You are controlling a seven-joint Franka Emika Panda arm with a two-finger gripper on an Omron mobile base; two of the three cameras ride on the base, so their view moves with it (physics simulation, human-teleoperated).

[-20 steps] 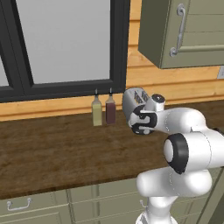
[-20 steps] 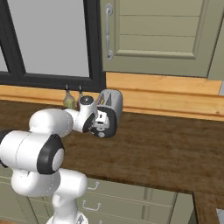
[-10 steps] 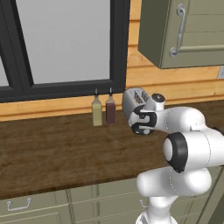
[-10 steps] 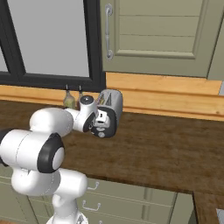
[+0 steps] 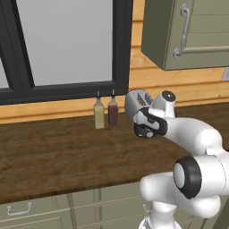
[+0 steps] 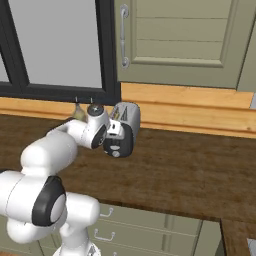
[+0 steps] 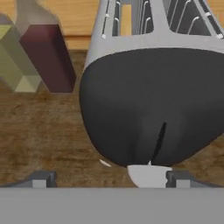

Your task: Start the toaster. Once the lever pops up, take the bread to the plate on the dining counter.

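The gripper (image 7: 109,178) is right at the dark end of the toaster (image 7: 153,96), with its jaws wide apart and holding nothing. A pale lever (image 7: 148,174) sits low on that end, near one finger. To start the toaster well, I think a finger should sit on top of the lever and push straight down along the slot. A tan strip of bread (image 7: 126,19) seems to stand in a slot. The toaster stands on a brown wood counter (image 5: 58,152), beside two bottles (image 5: 105,114), under a window (image 5: 62,42) and a green cupboard (image 6: 175,40).

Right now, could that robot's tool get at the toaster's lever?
Probably yes. The open tool hangs right at the toaster's dark end, the pale lever sits between its tips, nothing between.
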